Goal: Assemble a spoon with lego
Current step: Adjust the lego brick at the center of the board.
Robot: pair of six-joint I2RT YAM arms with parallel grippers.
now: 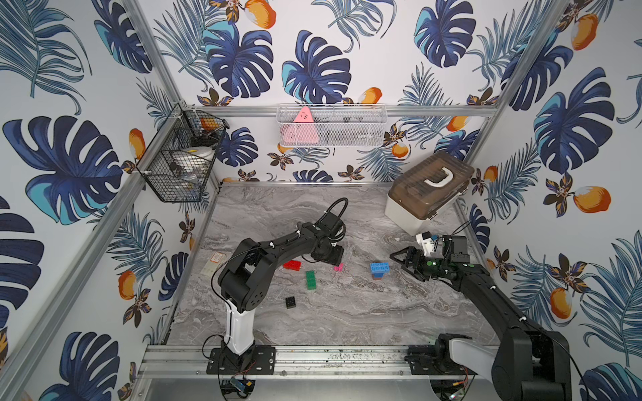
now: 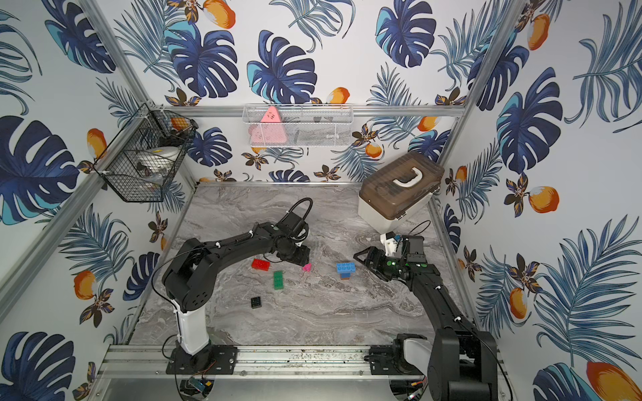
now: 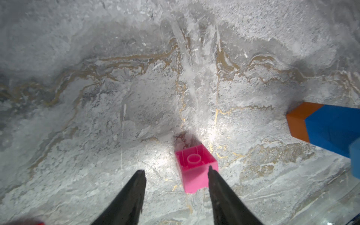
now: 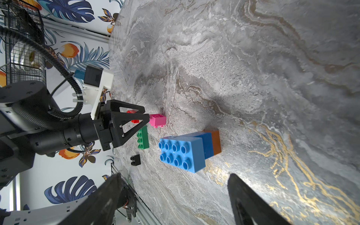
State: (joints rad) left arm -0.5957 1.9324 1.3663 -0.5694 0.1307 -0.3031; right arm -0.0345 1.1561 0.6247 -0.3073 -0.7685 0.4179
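Centre frame in both top views, the left gripper point(image 4: 146, 116) sits unclenched astride the pink brick point(image 1: 338, 267); the right gripper point(image 4: 174, 176) gapes empty.

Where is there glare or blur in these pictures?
Left wrist view: glare brightens the table beside the pink brick; the left gripper's fingers are soft. Right wrist view: the right gripper's fingers are blurred, the light blue brick sharp. Both top views: even light.

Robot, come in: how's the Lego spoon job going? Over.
Left pincer open at upturned pink brick, no grip. Right pincer open, hovering near blue-and-orange stack. Red brick, green brick, black brick loose; nothing in the way.
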